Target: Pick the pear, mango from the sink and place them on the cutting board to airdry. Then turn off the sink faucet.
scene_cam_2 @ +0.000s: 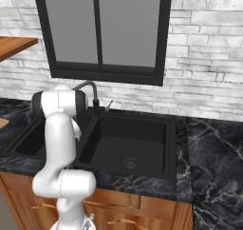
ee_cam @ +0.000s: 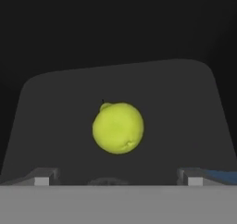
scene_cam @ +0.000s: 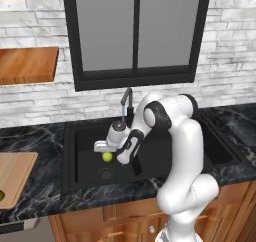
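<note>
The yellow-green pear point(scene_cam: 107, 156) point(ee_cam: 118, 128) lies on the floor of the left basin of the black sink point(scene_cam: 80, 136) point(scene_cam_2: 142, 124). My gripper point(scene_cam: 106, 148) point(ee_cam: 118, 180) hangs just above it, open, with the pear centred ahead of the wide-apart fingertips and untouched. The cutting board point(scene_cam: 17, 173) lies on the counter at the far left. A small greenish bit point(scene_cam: 1, 196) sits at its left edge, cut by the frame; whether it is the mango I cannot tell. A thin blue stream point(scene_cam: 123, 111) falls from the dark sink faucet point(scene_cam: 128, 102) point(scene_cam_2: 93, 94).
The faucet's silver lever point(scene_cam_2: 109, 104) stands behind the right basin, which has a round drain point(scene_cam_2: 130, 163). Another drain point(scene_cam: 105, 173) lies near the pear. Wooden shelves point(scene_cam: 27, 63) hang on the brick wall at the left. My arm's elbow rises over the sink's middle.
</note>
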